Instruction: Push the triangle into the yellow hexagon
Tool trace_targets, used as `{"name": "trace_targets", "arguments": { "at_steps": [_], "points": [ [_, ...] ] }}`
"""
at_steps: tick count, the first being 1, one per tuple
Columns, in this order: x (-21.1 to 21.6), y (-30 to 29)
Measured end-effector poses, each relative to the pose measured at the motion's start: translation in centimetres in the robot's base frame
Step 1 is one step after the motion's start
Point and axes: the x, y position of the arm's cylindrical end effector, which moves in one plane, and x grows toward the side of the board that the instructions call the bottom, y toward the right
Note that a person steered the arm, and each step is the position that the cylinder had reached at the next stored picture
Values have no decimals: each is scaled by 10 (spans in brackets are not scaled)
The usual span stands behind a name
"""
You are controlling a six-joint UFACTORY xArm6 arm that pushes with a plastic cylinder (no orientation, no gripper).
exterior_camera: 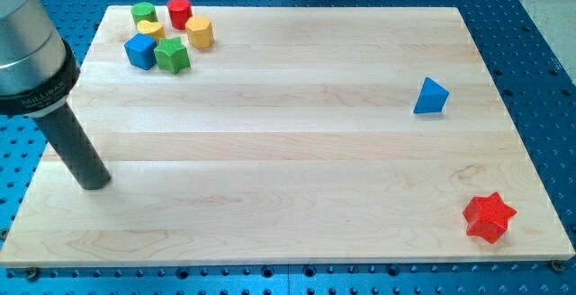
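The blue triangle (431,96) lies alone on the right part of the wooden board. The yellow hexagon (199,32) sits in a cluster at the view's top left. My tip (93,182) rests on the board near its left edge, far to the left of the triangle and well below the cluster. The dark rod rises from the tip toward the view's top left.
The cluster also holds a green cylinder (143,13), a red cylinder (180,12), a second yellow block (149,31), a blue cube (140,50) and a green star (171,56). A red star (489,217) lies at the bottom right corner.
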Motion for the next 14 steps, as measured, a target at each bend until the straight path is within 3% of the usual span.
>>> {"name": "trace_targets", "arguments": {
  "at_steps": [2, 6, 7, 8, 9, 10, 11, 12, 13, 14],
  "points": [
    [-9, 4],
    [-11, 372],
    [-50, 432],
    [-101, 436],
    [-145, 398],
    [-226, 357],
    [-256, 343],
    [-258, 260],
    [-250, 233],
    [-254, 294]
  ]
}}
